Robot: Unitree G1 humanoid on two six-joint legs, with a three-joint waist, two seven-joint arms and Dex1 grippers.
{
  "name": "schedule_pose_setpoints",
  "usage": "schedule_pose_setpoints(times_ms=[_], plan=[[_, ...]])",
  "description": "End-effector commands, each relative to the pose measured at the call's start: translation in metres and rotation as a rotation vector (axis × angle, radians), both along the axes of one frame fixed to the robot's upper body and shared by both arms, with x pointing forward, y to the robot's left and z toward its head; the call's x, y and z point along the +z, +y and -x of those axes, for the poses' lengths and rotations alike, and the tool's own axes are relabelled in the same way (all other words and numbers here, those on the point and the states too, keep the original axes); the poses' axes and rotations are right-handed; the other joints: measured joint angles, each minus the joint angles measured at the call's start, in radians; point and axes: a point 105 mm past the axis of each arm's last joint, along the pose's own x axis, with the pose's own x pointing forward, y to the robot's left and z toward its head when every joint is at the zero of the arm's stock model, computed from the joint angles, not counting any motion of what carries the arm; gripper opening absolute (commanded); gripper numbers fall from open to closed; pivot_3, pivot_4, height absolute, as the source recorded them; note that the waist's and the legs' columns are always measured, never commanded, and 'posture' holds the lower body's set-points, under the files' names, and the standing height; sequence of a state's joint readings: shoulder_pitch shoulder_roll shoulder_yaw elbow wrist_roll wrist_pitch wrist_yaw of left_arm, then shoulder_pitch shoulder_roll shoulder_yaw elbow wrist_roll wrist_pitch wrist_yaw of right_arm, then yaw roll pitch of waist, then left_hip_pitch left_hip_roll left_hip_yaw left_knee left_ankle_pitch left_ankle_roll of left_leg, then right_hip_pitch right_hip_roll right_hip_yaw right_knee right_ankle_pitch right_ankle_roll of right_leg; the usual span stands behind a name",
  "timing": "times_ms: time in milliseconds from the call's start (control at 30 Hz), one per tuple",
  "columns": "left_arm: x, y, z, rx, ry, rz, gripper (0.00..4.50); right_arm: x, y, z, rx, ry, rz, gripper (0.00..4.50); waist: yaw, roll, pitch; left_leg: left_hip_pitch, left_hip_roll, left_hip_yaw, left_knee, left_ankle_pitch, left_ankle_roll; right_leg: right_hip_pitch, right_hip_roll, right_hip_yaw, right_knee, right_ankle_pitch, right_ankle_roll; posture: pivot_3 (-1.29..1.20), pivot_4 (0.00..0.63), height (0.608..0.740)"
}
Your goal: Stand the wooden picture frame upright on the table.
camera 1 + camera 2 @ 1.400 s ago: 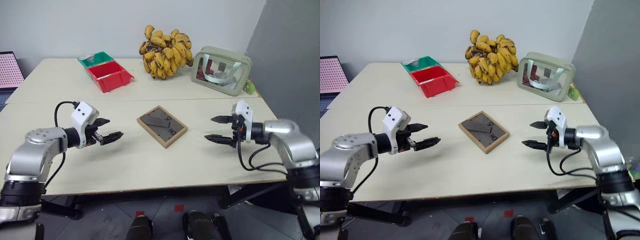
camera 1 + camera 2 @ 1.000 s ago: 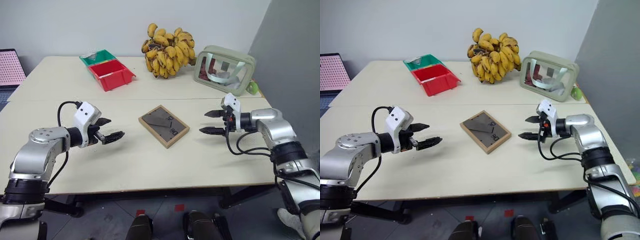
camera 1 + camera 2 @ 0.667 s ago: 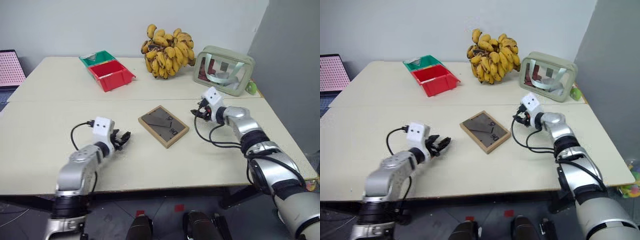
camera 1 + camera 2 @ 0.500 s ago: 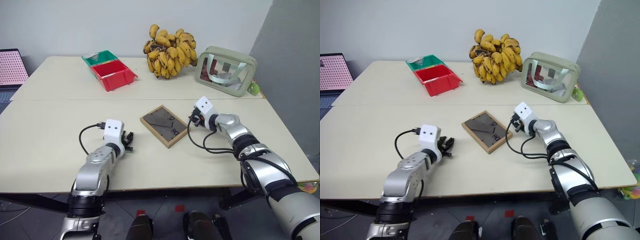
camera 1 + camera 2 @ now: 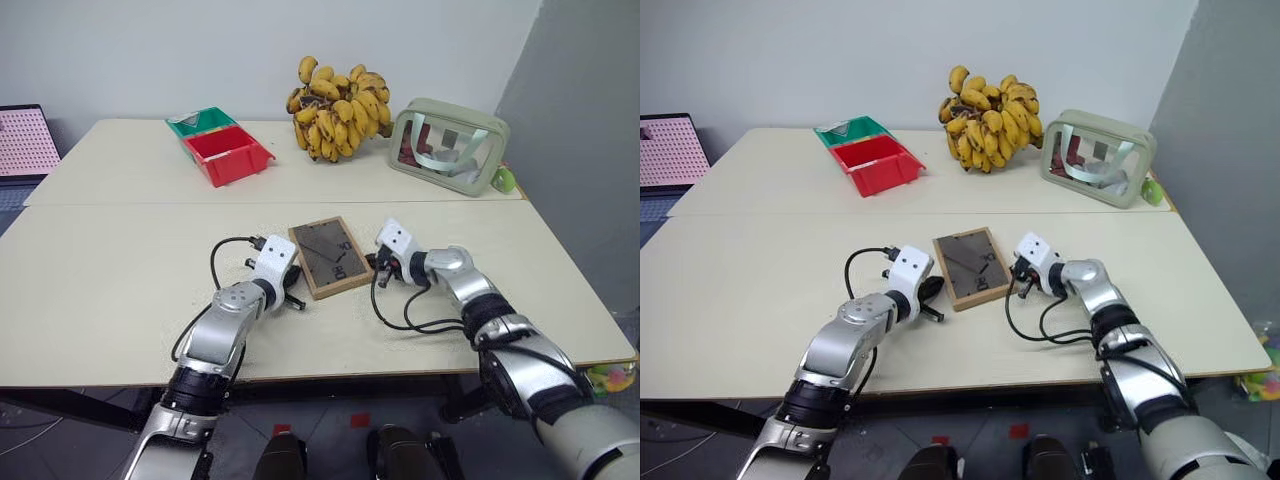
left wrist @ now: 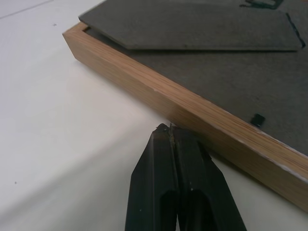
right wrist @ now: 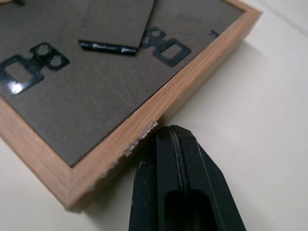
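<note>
On the table (image 5: 120,260), wooden picture frame (image 5: 326,256) lies back-up

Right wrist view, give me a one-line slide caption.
Shut right gripper tips at the wooden edge of the picture frame, lying back-up on the table.

Lighting was even and bright, soft shadows under the frame (image 6: 192,110) on the counter (image 5: 120,280); wrist close-ups went slightly blurry.

Both silver arms are reaching in low toward each other. The left gripper (image 6: 171,132) is keeping its black jaws pressed together. The right gripper (image 7: 175,132) is doing the same.
</note>
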State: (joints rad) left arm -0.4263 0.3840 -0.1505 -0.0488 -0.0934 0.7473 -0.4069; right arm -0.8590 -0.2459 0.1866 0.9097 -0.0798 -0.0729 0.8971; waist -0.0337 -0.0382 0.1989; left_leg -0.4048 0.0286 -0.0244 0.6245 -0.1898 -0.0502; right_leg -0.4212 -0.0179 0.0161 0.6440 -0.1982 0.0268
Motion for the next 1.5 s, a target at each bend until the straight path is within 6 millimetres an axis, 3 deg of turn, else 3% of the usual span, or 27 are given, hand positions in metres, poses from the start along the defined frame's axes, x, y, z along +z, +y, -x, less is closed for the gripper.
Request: schedule_pose_setpoints(times_ms=[33,133,233,400,467,600,733,867,1200,1333,1500], plan=[[-0.006,-0.030,0.044,-0.250,0.126,0.011,0.06,0.010,0.019,0.037,0.134,-0.014,-0.032,0.00,-0.001,0.000,0.000,0.000,0.000,0.000,-0.001,0.000,0.000,0.000,0.000,0.000,0.000,0.000,0.000,0.00,0.150,0.740],[-0.007,-0.030,0.068,-0.335,0.188,-0.017,0.06,0.012,0.017,0.067,0.159,0.023,-0.037,0.00,0.000,0.000,0.000,0.002,0.000,0.000,-0.004,0.000,0.000,0.000,0.000,0.000,0.001,-0.005,-0.004,0.00,0.150,0.740],[-0.011,-0.019,0.086,-0.374,0.253,-0.057,0.06,0.009,-0.001,0.083,0.124,0.030,0.023,0.00,0.001,0.001,0.000,0.004,0.000,0.000,-0.006,0.000,0.000,0.000,0.000,-0.001,0.001,-0.006,-0.005,0.00,0.150,0.740],[-0.008,0.027,0.083,-0.304,0.279,-0.090,0.06,0.001,-0.056,0.070,-0.023,-0.058,0.188,0.00,-0.001,0.001,0.000,0.005,0.000,0.000,-0.006,-0.001,-0.001,0.000,-0.001,-0.001,-0.001,-0.007,-0.006,0.00,0.150,0.740],[0.004,0.033,0.084,-0.295,0.319,0.035,0.06,0.001,-0.070,0.062,-0.063,-0.094,0.215,0.00,-0.001,0.001,0.000,0.004,0.000,0.000,-0.005,-0.001,-0.001,0.000,-0.002,-0.002,-0.004,-0.007,-0.006,0.00,0.150,0.740],[0.034,0.042,0.096,-0.266,0.593,0.579,0.78,0.006,-0.085,0.040,-0.194,-0.098,0.117,0.00,-0.010,0.000,0.000,0.002,0.002,-0.002,0.001,-0.003,-0.003,-0.001,-0.002,-0.006,-0.010,-0.007,-0.006,0.00,0.150,0.740],[0.034,0.056,0.086,-0.158,0.700,0.858,1.59,0.000,-0.076,0.035,-0.206,-0.090,0.075,0.00,-0.014,0.000,0.000,-0.003,0.001,-0.003,0.003,-0.001,-0.001,0.002,-0.003,-0.007,-0.015,-0.007,-0.005,0.00,0.150,0.740],[0.017,0.054,0.082,-0.095,0.753,0.955,2.40,-0.002,-0.061,0.035,-0.191,-0.090,0.051,0.00,-0.017,-0.002,-0.001,-0.003,0.001,-0.002,0.003,-0.002,0.000,0.002,-0.003,-0.006,-0.014,-0.005,-0.002,0.00,0.150,0.740],[-0.024,-0.002,0.105,-0.134,0.908,1.000,4.38,-0.011,0.015,0.054,-0.076,-0.031,-0.043,0.00,-0.025,0.001,-0.006,0.009,0.002,-0.001,-0.010,-0.003,0.000,0.002,0.000,-0.002,0.001,-0.007,-0.007,0.00,0.150,0.740],[-0.031,-0.011,0.097,-0.087,0.882,1.003,4.45,-0.006,0.032,0.058,-0.082,0.005,-0.103,0.00,-0.020,0.005,-0.012,0.009,0.000,0.000,-0.010,-0.003,0.000,0.002,-0.001,-0.001,0.000,-0.007,-0.007,0.00,0.150,0.740],[-0.026,-0.020,0.097,-0.106,0.858,1.001,4.45,-0.014,0.021,0.054,-0.134,0.037,-0.078,0.00,0.000,0.004,-0.018,0.008,-0.002,0.000,-0.009,-0.003,0.000,0.003,-0.003,-0.001,-0.003,-0.008,-0.006,0.00,0.150,0.740]])
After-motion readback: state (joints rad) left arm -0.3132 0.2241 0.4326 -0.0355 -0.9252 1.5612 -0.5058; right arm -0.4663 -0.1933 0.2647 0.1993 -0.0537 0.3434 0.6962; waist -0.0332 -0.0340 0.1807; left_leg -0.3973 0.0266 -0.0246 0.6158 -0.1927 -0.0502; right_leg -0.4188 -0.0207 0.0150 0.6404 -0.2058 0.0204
